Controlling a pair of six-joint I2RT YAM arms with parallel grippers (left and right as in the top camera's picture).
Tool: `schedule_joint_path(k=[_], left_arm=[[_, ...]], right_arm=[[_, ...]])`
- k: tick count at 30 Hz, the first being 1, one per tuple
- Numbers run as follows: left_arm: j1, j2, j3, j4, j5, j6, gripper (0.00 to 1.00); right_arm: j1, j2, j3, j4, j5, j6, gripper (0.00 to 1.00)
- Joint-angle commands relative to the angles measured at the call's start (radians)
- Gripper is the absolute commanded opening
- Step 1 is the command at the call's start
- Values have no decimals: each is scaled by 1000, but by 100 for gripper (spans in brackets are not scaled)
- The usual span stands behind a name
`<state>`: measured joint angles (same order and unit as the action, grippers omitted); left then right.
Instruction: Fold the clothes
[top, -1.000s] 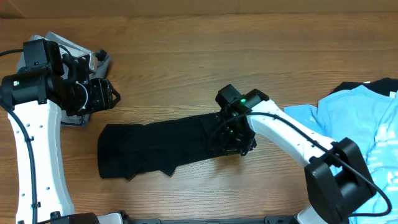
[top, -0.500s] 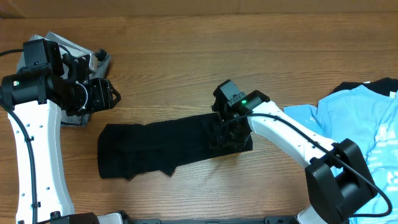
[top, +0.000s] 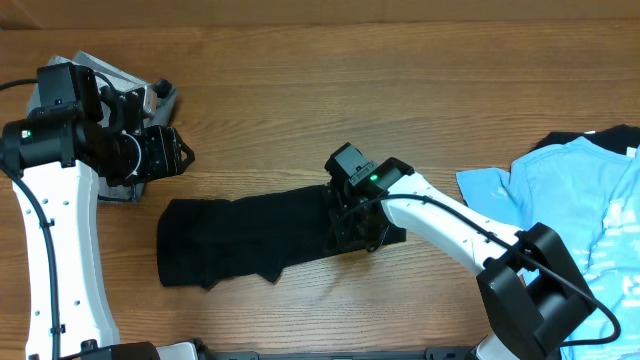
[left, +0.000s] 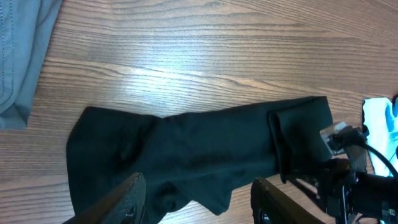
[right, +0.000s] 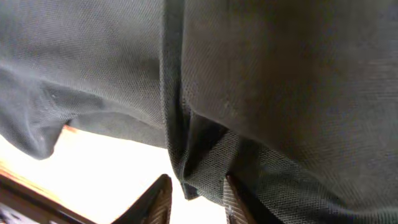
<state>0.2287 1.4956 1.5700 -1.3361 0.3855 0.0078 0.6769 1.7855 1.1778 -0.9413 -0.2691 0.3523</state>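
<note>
The black T-shirt (top: 240, 235) lies in a long folded strip across the middle of the table. It also shows in the lower part of the left wrist view (left: 199, 149) and fills most of the right wrist view (right: 249, 74). My right gripper (top: 352, 228) is down on the strip's right end. Its fingers (right: 160, 200) stand a little apart, with a folded edge of the black cloth hanging between them and light showing beside it (right: 196, 202). High at the left, my left gripper (top: 170, 152) hangs open and empty, looking down at the shirt (left: 199, 205).
Grey shorts (top: 165, 98) lie bunched at the back left under the left arm, and show in the left wrist view's top left corner (left: 22, 56). A light blue T-shirt (top: 570, 190) lies over another dark garment at the right edge.
My right gripper has slid leftward over the shirt's right end, and its jaws went from shut to slightly apart around a cloth edge. The left arm has stayed still.
</note>
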Motion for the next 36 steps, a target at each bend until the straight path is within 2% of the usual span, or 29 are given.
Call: schedule_joint_path(k=[1,2,11,15,17,23,26,27,28,30,32,36], left_arm=[[-8,-13,17,-3,0,23,57],[-8,-13,17,-4,0,23,57],[-8,-13,17,-21,0,39,57],[-8,-13,17,-16,0,39,57],[-8,-13,17,-17,0,39,57],[-8,-13,17,-16,0,42,57],[-8,-13,17,-18,0,42,57],[-8,-13,17,-18,0,42,58],[-8,-13,17,-18,0,42,58],[-8,-13,17,-18,0,41,57],[-8,-13,17,-19,0,41,57],[-8,-13,17,-23,0,42,57]], right_arm=[[-4,7,-7,-5,34,46,9],[-4,7,-7,-6,34,46,4],[-5,3,34,-101,40,45,4],[-5,3,35,-72,45,45,38],[-5,3,35,-48,45,61,47],[-4,13,17,11,113,192,47],[-4,33,16,13,121,223,45],[-4,39,16,13,122,225,41],[-4,44,16,13,122,226,35],[-4,51,16,8,114,225,15],[-4,51,20,-20,107,229,4],[-4,41,68,-127,111,224,4]])
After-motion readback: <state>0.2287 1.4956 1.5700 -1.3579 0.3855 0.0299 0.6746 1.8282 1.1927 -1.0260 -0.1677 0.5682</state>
